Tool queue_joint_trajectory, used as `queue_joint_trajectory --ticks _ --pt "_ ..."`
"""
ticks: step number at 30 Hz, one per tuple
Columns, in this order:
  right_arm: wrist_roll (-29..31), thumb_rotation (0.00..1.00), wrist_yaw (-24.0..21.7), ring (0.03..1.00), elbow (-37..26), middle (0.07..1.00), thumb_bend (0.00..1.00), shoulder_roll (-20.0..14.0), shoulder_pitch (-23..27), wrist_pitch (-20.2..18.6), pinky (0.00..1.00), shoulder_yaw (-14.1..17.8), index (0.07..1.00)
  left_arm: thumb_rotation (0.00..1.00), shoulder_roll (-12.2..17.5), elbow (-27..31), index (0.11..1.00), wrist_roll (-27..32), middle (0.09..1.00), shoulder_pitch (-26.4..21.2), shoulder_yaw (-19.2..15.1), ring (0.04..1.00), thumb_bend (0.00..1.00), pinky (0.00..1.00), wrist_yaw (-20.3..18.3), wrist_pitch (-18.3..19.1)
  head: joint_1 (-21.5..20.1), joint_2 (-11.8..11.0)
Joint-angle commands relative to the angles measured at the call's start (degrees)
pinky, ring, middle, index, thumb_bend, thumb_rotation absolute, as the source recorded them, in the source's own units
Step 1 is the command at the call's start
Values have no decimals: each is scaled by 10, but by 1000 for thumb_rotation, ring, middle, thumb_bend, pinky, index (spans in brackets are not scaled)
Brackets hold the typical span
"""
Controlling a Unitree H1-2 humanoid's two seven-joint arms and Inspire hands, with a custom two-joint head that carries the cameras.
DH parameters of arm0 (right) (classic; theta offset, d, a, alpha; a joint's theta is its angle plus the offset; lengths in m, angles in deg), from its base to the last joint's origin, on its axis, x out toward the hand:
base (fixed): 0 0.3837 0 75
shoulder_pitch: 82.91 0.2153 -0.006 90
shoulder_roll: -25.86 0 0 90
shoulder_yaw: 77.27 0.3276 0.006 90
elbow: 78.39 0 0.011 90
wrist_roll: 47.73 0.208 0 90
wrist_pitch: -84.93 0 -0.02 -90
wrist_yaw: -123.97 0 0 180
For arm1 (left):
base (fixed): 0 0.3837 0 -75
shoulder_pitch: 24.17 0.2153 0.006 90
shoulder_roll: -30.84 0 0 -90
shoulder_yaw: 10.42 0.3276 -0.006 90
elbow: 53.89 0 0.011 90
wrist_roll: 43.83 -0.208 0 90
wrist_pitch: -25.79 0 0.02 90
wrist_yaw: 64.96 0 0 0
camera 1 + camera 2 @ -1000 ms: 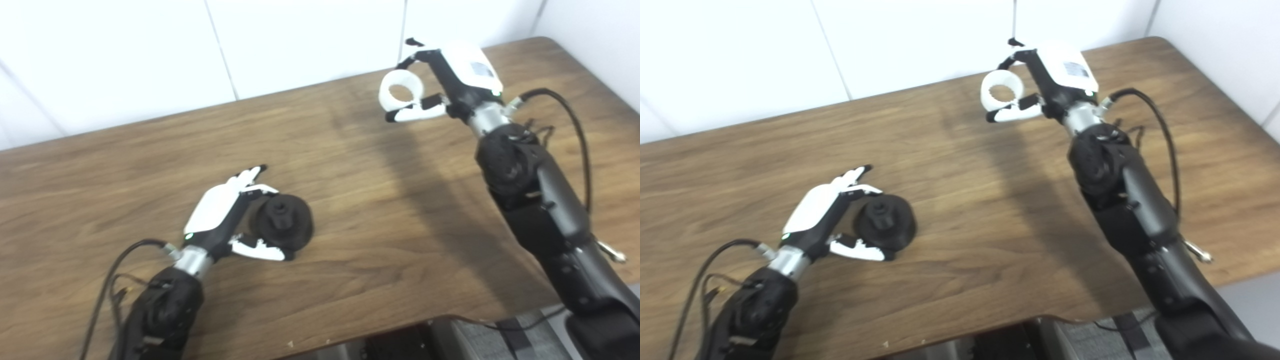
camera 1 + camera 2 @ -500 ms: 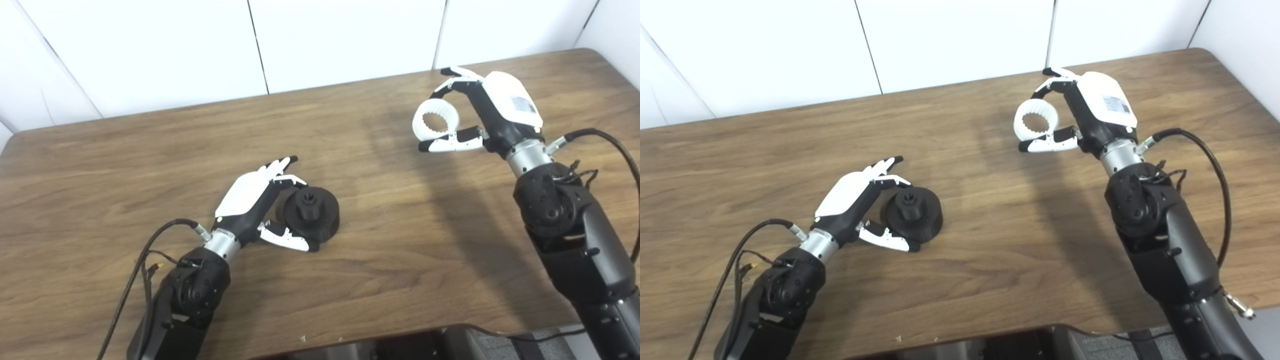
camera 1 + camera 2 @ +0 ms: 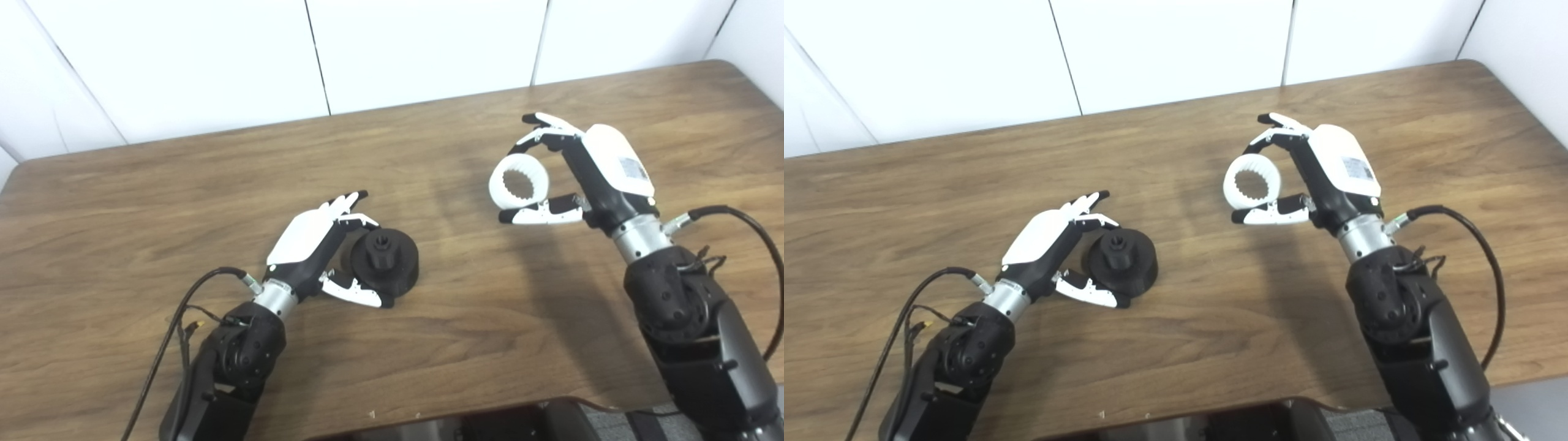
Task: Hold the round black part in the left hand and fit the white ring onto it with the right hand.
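Carrying ring point(image 3: 519, 187) pinched in right hand point(image 3: 597, 174), raised at 2 o'clock. Left hand point(image 3: 318, 245) cups black part point(image 3: 384, 263) at table point(image 3: 122, 202), fingers loosely curled. Advice: align ring bore over hub, lower squarely.

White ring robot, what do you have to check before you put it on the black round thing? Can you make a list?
1. White ring held in the right robot hand: ok, pinched between fingers and thumb.
2. Round black part gripped by the left robot hand: ok, fingers and thumb are around its side.
3. Black part lifted off the table: cannot tell, its underside is out of view.
4. Center post of the black part uncovered: ok, it sticks up in plain sight.
5. Ring lined up over the black part: not ok, it is off to the right and apart from it.
6. Path between them: ok, only bare wood there.
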Motion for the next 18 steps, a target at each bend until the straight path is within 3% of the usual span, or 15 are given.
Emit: queue_joint_trajectory --ticks 1,6,18 --pt "-5 313 -2 847 -35 871 804 8 12 16 775 -2 601 364 -2 13 618 -2 1000 -26 -2 1000 982 1000 10 -5 0 0" --pt "-9 317 -15 867 -48 874 799 21 8 17 840 -17 603 358 -5 17 619 -5 1000 -24 -2 1000 982 1000 7 -2 6 0" --pt "-14 287 -37 871 -39 879 794 60 26 21 862 -57 608 347 -18 21 621 -20 1000 -21 7 1000 968 1000 6 6 30 4"
